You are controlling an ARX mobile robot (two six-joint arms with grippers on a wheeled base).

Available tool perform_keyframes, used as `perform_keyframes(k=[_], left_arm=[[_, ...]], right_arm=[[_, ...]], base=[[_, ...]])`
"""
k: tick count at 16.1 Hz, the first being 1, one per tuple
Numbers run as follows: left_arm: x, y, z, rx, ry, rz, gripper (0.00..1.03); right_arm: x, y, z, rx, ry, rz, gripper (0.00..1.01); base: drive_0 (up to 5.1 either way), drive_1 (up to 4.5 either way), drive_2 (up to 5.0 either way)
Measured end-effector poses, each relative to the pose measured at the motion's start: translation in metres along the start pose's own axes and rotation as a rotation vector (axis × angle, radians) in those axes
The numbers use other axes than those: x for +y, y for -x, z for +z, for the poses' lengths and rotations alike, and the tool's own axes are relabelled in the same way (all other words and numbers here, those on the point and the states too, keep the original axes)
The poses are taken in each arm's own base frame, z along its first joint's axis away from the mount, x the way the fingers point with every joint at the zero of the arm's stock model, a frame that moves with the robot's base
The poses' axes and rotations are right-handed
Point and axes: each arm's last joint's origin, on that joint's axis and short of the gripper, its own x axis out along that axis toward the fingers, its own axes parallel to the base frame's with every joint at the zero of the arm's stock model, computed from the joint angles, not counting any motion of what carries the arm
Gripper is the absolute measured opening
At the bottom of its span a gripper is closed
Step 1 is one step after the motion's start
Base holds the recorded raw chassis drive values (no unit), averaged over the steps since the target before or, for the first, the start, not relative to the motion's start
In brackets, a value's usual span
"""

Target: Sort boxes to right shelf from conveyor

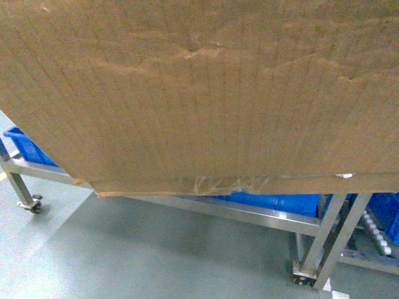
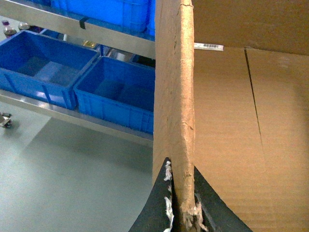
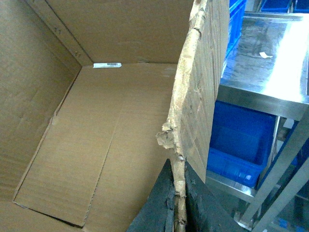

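Note:
A large brown cardboard box (image 1: 199, 93) fills most of the head view, held up off the floor, with clear tape along its bottom seam. My left gripper (image 2: 182, 203) is shut on the box's left wall rim (image 2: 179, 96). My right gripper (image 3: 179, 203) is shut on the ragged right wall rim (image 3: 190, 96). The box's inside (image 3: 96, 135) is empty apart from a small white label strip (image 3: 106, 65). The right shelf (image 1: 249, 215), a silver metal rack with white roller wheels (image 1: 377, 233), stands behind and below the box. The conveyor is out of view.
Blue plastic crates (image 2: 116, 92) sit on the rack's lower level, more (image 1: 274, 202) behind the box. A shiny steel shelf top (image 3: 270, 63) lies right of the box. Rack legs with casters (image 1: 31, 204) stand on the grey floor (image 1: 156, 255).

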Motion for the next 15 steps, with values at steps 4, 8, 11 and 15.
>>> perform_keyframes(k=[4, 8, 11, 15], left_arm=[[0.0, -0.0001, -0.0001, 0.0, 0.0, 0.0, 0.02], [0.0, 0.0, 0.0, 0.0, 0.0, 0.0, 0.02], [0.0, -0.0001, 0.0, 0.0, 0.0, 0.0, 0.02], [0.0015, -0.0004, 0.0003, 0.001, 0.001, 0.006, 0.02]], right_arm=[[0.0, 0.0, 0.0, 0.0, 0.0, 0.0, 0.02], [0.0, 0.0, 0.0, 0.0, 0.0, 0.0, 0.02], [-0.0001, 0.0001, 0.0001, 0.0, 0.0, -0.001, 0.02], [0.0008, -0.0001, 0.0001, -0.002, 0.001, 0.007, 0.02]], base=[[-1.0, -1.04, -1.0], [-1.1, -1.07, -1.1], [-1.1, -1.07, -1.1], [1.8, -2.41, -1.3]])
